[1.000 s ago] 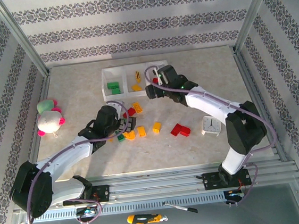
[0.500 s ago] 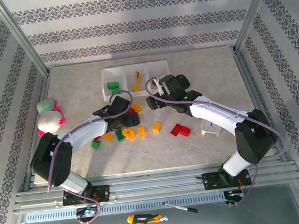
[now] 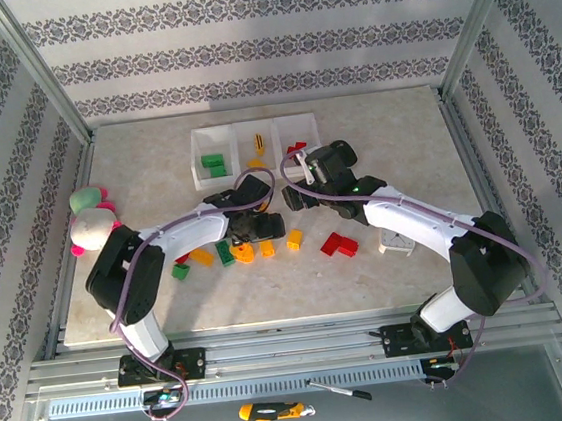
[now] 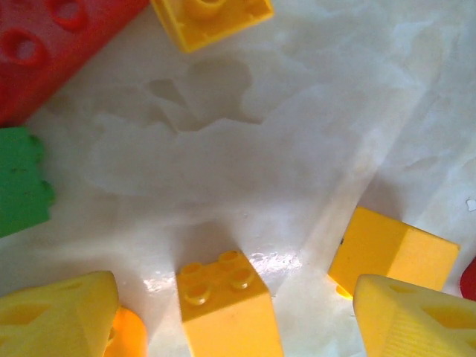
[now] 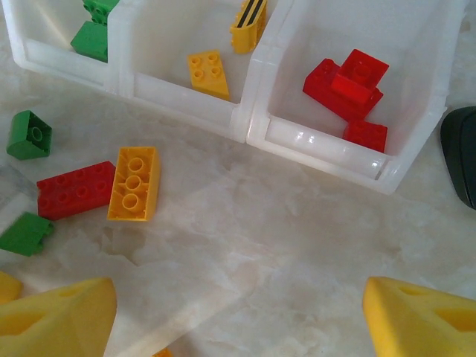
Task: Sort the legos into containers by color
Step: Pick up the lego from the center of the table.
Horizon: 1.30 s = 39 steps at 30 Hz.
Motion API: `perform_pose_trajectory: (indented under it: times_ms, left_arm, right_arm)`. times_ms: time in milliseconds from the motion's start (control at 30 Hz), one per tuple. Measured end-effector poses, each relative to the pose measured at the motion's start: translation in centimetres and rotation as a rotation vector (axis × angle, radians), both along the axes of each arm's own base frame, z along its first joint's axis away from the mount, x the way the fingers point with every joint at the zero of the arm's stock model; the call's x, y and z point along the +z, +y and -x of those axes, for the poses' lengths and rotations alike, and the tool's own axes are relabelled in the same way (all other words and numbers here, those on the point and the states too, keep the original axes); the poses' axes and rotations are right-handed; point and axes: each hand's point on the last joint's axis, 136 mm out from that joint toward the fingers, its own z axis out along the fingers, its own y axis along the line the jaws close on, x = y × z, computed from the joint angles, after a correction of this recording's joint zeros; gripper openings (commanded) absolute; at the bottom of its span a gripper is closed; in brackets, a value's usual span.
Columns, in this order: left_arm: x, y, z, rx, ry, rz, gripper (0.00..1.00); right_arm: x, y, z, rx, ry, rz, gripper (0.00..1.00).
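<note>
Left gripper (image 4: 238,320) jaws wide, empty, straddling yellow brick (image 4: 227,305) bottom centre; we'd centre it, close squarely on flat sides. Right gripper (image 5: 238,316) jaws wide, empty, below tray (image 5: 253,126) at frame top.

No legible text, brand or number anywhere; yellow brick (image 5: 248,24) in tray (image 5: 254,125): black stripes only, no letters.

We saw the white three-compartment tray (image 5: 320,145) holding green, yellow and red legos (image 5: 347,83), one color per compartment. Loose red, yellow and green bricks (image 5: 134,183) lay scattered on the desk (image 5: 297,245) nearby.
</note>
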Motion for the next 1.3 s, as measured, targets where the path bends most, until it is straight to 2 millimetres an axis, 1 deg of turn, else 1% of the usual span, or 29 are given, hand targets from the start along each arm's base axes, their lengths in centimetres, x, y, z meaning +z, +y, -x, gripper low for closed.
perform_pose_trajectory:
  times_ms: [133, 233, 433, 567, 633, 733, 900, 1033, 1200, 1300]
  left_arm:
    - [-0.2, -0.1, 0.2, -0.01, 0.023, -0.016, 0.8]
    - [-0.4, 0.0, 0.4, -0.015, 0.036, -0.026, 0.74]
    - [-0.7, 0.0, 0.8, -0.023, 0.07, -0.052, 0.68]
    - [-0.9, -0.2, 1.6, -0.044, 0.094, -0.07, 0.62]
    - [-1.0, -0.2, 2.0, -0.053, 0.103, -0.077, 0.61]
    - [-1.1, -0.2, 2.2, -0.059, 0.116, -0.086, 0.53]
    - [-1.4, -0.4, 2.1, -0.066, 0.131, -0.092, 0.45]
    - [-1.9, -0.5, 2.8, -0.076, 0.165, -0.097, 0.38]
    - [-1.8, -0.4, 2.8, -0.08, 0.161, -0.101, 0.32]
    - [-1.8, -0.2, 2.8, -0.078, 0.16, -0.111, 0.31]
  right_arm:
    - [0.0, -0.2, -0.1, -0.008, 0.0, -0.002, 0.86]
    - [0.0, -0.4, -0.2, -0.014, 0.001, -0.004, 0.85]
    - [0.1, -0.4, -0.3, -0.022, 0.003, -0.011, 0.85]
    - [0.1, -0.4, -0.4, -0.029, 0.002, -0.021, 0.85]
    - [0.0, -0.4, -0.3, -0.031, 0.005, -0.021, 0.85]
    - [-0.4, -0.6, -0.2, -0.032, 0.012, -0.018, 0.85]
    - [-0.4, -0.5, -0.2, -0.032, 0.01, -0.019, 0.85]
    - [-0.4, -0.5, -0.2, -0.032, 0.01, -0.02, 0.85]
    - [-0.4, -0.7, -0.3, -0.038, 0.01, -0.02, 0.85]
    - [-0.3, -0.8, -0.3, -0.04, 0.01, -0.023, 0.85]
